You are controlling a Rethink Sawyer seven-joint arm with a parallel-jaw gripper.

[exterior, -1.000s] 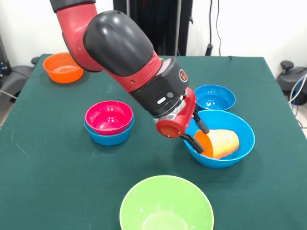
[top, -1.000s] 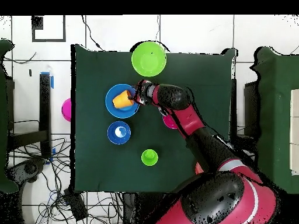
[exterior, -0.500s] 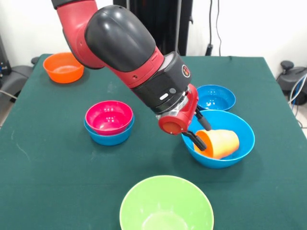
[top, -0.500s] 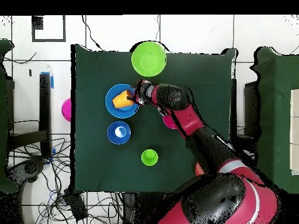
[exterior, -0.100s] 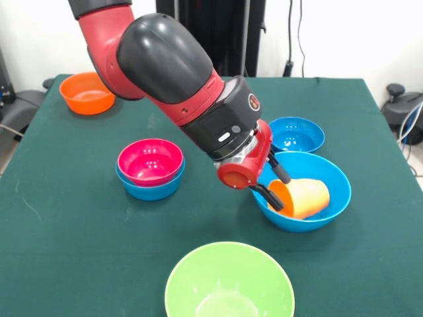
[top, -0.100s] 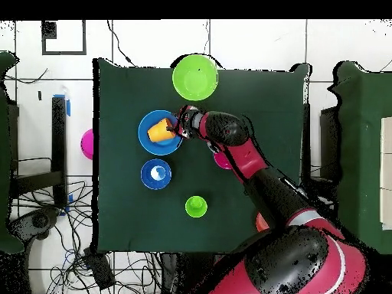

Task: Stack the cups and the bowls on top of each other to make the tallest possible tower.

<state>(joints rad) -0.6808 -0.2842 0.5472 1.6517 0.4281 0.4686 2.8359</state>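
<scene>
Front view shows the arm slanting down across the desk (exterior, -0.100s: 79, 231), its hand (exterior, -0.100s: 276, 187) spread around the rim of the orange-yellow cup (exterior, -0.100s: 301, 197), which lies on its side inside the large blue bowl (exterior, -0.100s: 330, 201).

Orange-yellow ribbed plastic cup (exterior, -0.100s: 303, 197) lies on its side inside large glossy blue plastic bowl (exterior, -0.100s: 334, 198). Black gripper (exterior, -0.100s: 276, 185) spread at the cup's rim, one finger (exterior, -0.100s: 271, 197) below, one above. Small pink-red bowl (exterior, -0.100s: 150, 160) nested in small blue bowl (exterior, -0.100s: 151, 189).
</scene>
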